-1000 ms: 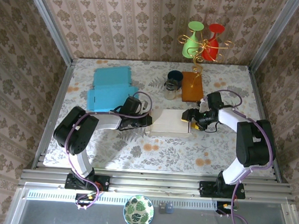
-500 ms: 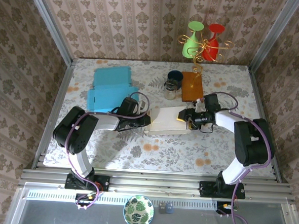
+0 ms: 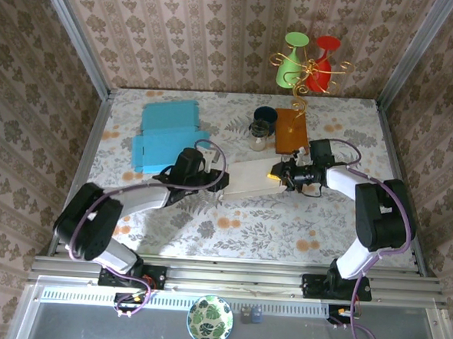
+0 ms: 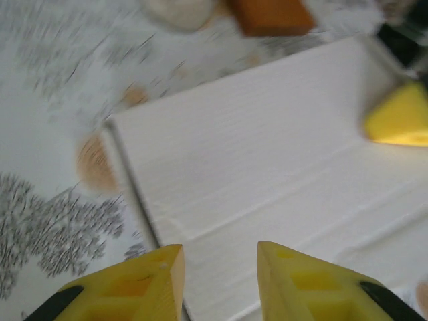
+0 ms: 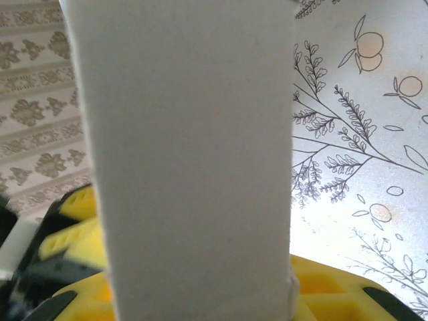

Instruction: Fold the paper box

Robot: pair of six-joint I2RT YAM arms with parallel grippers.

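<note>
- Top external: paper box (image 3: 249, 178), a flat white sheet at the middle of the table (image 3: 285, 219). Blue sheets (image 3: 165, 135) at its 10 o'clock, orange block (image 3: 292, 131) at its 1 o'clock.
- Left gripper (image 3: 216, 183) at the 9 o'clock end of the box, right gripper (image 3: 277, 173) at the 3 o'clock end, the right one touching it.
- Against a second ago: no longer a squat rectangle lying square, but drawn out long and slanted, with the 3 o'clock end swung toward 1 o'clock and seemingly lifted. Right gripper shifted toward 11 o'clock. Left arm's elbow dropped toward 7 o'clock, reaching in from lower down.
- Probable meaning: one panel being turned up about a crease. Folding under way, no walls standing yet.
- Left wrist: left gripper (image 4: 219, 261) at 6 o'clock, jaws apart, set over the near edge of the paper box (image 4: 267, 154). Pressing or only hovering, not clear. Faint creases across the white panel. Right gripper's yellow fingertip (image 4: 400, 119) at 3 o'clock, on the box. Orange block (image 4: 271, 13) at 12 o'clock, table (image 4: 47, 221) at 9 o'clock.
- Right wrist: paper box (image 5: 194, 154) standing as an upright white panel through the centre. Right gripper's fingers (image 5: 334, 291) at 6 o'clock on either side of its base, apparently clamped on it. Table (image 5: 361, 134) at 3 o'clock.
</note>
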